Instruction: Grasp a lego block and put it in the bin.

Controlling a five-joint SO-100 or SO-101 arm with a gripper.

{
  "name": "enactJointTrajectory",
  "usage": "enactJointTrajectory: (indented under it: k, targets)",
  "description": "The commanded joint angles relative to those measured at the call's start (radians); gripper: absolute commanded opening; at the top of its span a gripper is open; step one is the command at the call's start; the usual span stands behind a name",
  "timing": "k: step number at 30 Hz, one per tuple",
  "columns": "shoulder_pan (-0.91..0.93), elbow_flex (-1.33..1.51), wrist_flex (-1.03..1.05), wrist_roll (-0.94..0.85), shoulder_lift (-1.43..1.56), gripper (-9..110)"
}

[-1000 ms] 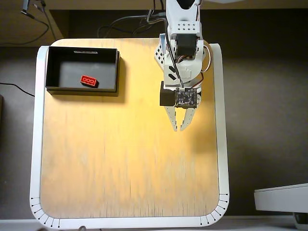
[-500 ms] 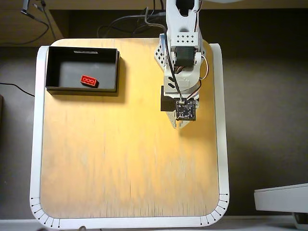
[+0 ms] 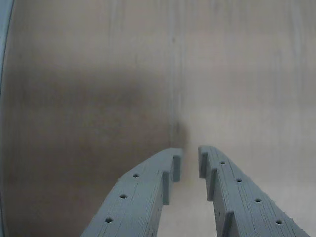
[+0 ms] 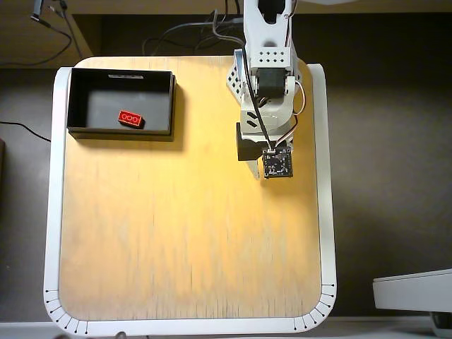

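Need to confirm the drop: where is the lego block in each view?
Overhead view: lego block lies inside the bin, upper left.
Wrist view: not in it; only the gripper over bare wood.
Shared landmark: the wooden table.

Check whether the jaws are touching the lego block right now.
Apart. The overhead view shows the lego block inside the bin, far left of the gripper.

The overhead view is sharp and warmly lit, the worktop (image 4: 183,233) glowing brightest through its middle while the floor around it stays dim. The tray (image 4: 121,130) casts a dark shadow along its right wall. The wrist view is soft and greyish, with a blurred shadow ahead of the pincer (image 3: 187,165).
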Motion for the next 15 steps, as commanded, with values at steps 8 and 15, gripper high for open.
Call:
enactJointTrajectory:
  k: [8, 15]
  targets:
    - [-0.018, 0.156, 0.029, -0.114, 0.091, 0]
    - [-0.018, 0.158, 0.029, -0.149, 0.091, 0]
